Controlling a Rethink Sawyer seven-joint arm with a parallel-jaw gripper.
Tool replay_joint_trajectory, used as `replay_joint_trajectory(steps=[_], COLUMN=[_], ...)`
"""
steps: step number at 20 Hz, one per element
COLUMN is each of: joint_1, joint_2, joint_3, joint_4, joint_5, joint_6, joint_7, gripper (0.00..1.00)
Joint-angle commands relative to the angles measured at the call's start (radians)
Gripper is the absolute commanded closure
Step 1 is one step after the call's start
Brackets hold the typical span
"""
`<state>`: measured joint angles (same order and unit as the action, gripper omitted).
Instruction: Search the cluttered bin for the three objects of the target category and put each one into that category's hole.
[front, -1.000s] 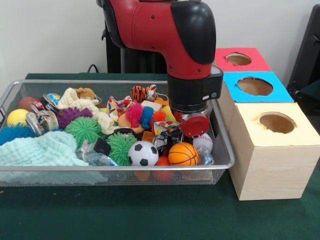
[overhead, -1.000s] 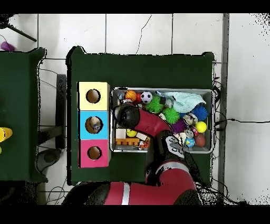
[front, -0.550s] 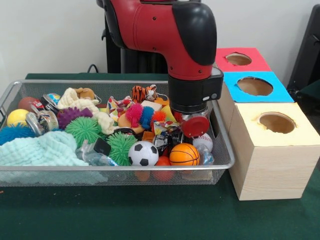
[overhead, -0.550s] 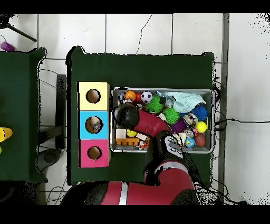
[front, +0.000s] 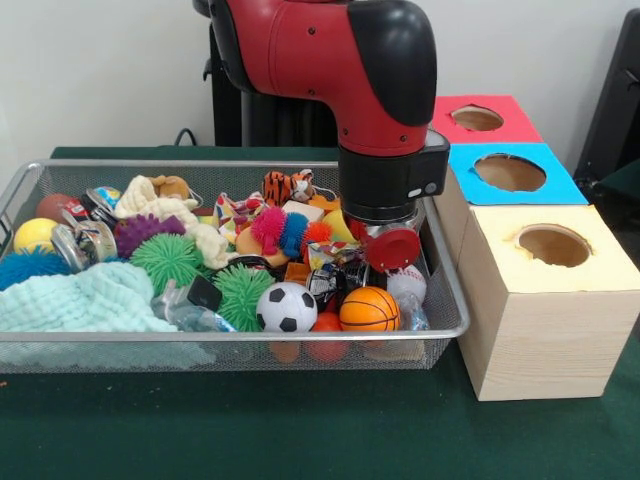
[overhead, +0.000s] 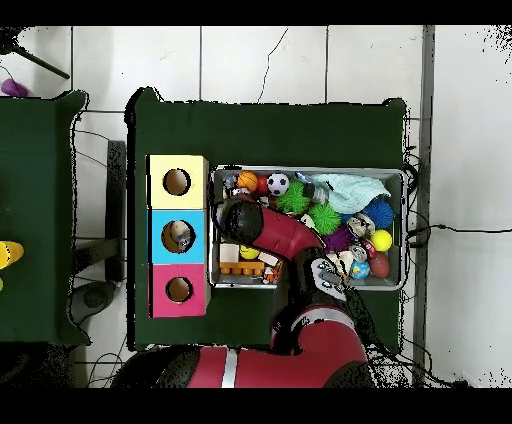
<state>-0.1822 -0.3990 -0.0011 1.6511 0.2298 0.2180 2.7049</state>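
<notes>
A wire mesh bin (front: 230, 345) is packed with toys. At its right front lie a soccer ball (front: 287, 306), a basketball (front: 369, 309) and a white baseball (front: 405, 285). My gripper (front: 385, 262) hangs under the black wrist, low in the bin's right end just behind the basketball and beside the baseball. Clutter and a round red cap on the wrist hide its tips. In the overhead view the arm (overhead: 262, 228) covers the bin's left part, and the basketball (overhead: 247, 181) and soccer ball (overhead: 278, 183) show beside it.
Three boxes with round holes stand in a row right of the bin: wooden (front: 553, 246), blue (front: 510, 172), red (front: 477, 118). Green spiky balls (front: 165, 260), a pale blue cloth (front: 85, 300), plush toys (front: 290, 186) and a yellow ball (front: 33, 235) fill the rest of the bin.
The arm has barely moved over the bin's right end. The basketball has barely moved.
</notes>
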Motion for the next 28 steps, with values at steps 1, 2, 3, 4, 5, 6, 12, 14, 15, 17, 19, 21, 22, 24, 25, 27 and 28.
replay_joint_trajectory(steps=[1,2,3,4,5,6,12,14,15,17,19,21,22,24,25,27,28], joint_1=[-0.002,0.009,0.017,0.025,0.034,0.029,0.013,0.010,0.013,0.007,0.003,0.008,0.015,0.032,0.045,0.072,0.096], joint_2=[-0.004,-0.003,-0.001,0.000,0.002,0.002,0.007,0.006,0.008,0.008,0.008,0.007,0.005,0.006,0.010,0.019,0.022], joint_3=[0.059,0.054,0.047,0.039,0.032,0.039,0.051,0.055,0.055,0.063,0.072,0.080,0.080,0.079,0.079,0.073,0.051], joint_4=[0.102,0.103,0.101,0.099,0.098,0.101,0.098,0.097,0.094,0.096,0.099,0.101,0.098,0.092,0.086,0.070,0.047], joint_5=[0.058,0.067,0.070,0.072,0.075,0.077,0.087,0.098,0.101,0.104,0.107,0.113,0.120,0.137,0.148,0.170,0.180], joint_6=[0.138,0.121,0.114,0.108,0.101,0.093,0.089,0.102,0.101,0.096,0.091,0.087,0.092,0.097,0.094,0.092,0.116], joint_7=[0.124,0.132,0.140,0.147,0.154,0.151,0.138,0.141,0.142,0.138,0.136,0.140,0.145,0.158,0.169,0.189,0.200], gripper=[1.00,0.00,0.00,0.00,0.00,0.00,0.00,0.00,0.00,0.00,0.00,0.00,0.00,0.00,0.00,0.00,0.00])
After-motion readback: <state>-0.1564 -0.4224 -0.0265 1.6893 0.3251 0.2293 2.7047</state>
